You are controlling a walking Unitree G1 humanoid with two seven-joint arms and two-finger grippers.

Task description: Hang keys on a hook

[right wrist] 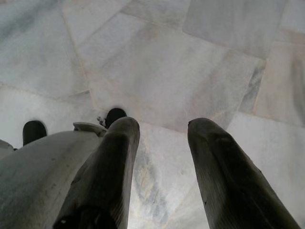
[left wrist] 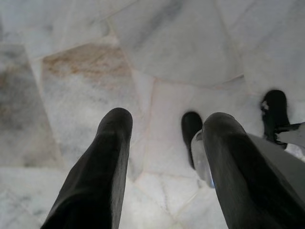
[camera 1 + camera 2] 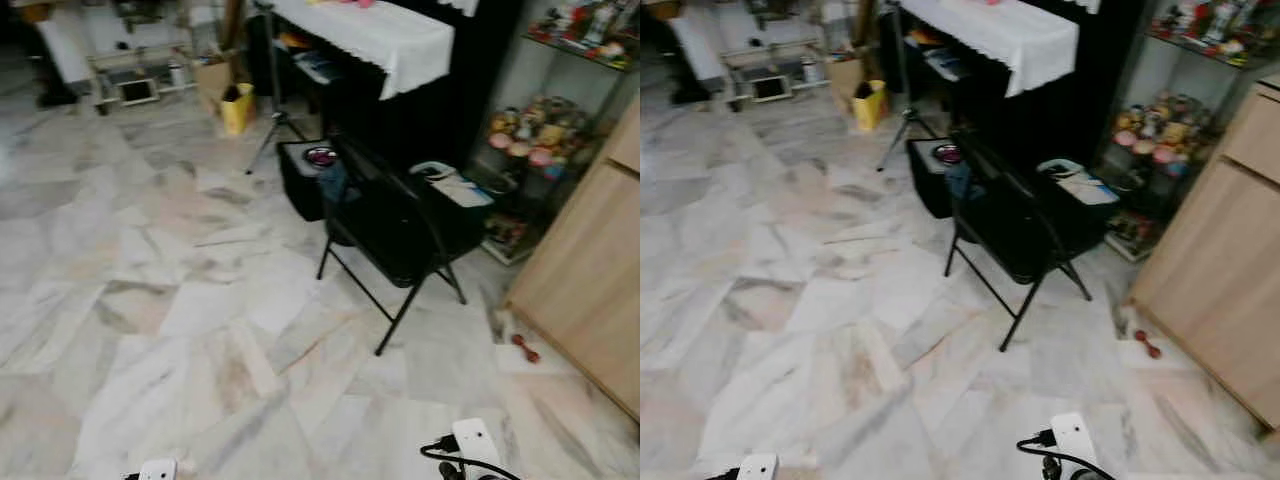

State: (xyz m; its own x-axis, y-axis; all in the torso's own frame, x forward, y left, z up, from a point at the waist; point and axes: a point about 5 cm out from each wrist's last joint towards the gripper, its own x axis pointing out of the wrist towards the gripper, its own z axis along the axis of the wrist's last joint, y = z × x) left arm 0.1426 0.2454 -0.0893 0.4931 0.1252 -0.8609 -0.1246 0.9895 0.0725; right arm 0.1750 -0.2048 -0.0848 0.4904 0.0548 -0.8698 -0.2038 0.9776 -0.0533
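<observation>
Both arms hang low over a pale marble tile floor (image 3: 150, 300) veined in grey and tan. In the left wrist view the left gripper (image 2: 164, 124) points down at the tiles, its two black fingers (image 2: 102, 167) standing apart with nothing between them. In the right wrist view the right gripper (image 1: 159, 129) hangs the same way, its fingers (image 1: 224, 171) spread over bare tile and holding nothing. No keys and no hook can be made out in any of the views, so where they are cannot be told. Ahead of the robot stands a black folding chair (image 3: 385, 235) on thin crossed legs, with a black box (image 3: 305, 180) just behind it that carries a small round dish on top. Beyond the chair a white lace-edged cloth (image 3: 385, 40) drapes over a dark piece of furniture. To the right rises a light wooden cabinet (image 3: 590, 280), with a small red object (image 3: 526, 348) lying on the floor near its foot. Glass shelves (image 3: 545, 130) crowded with colourful figurines fill the corner behind it. A yellow bag (image 3: 237, 107) sits on the floor farther back, beside a tripod.
</observation>
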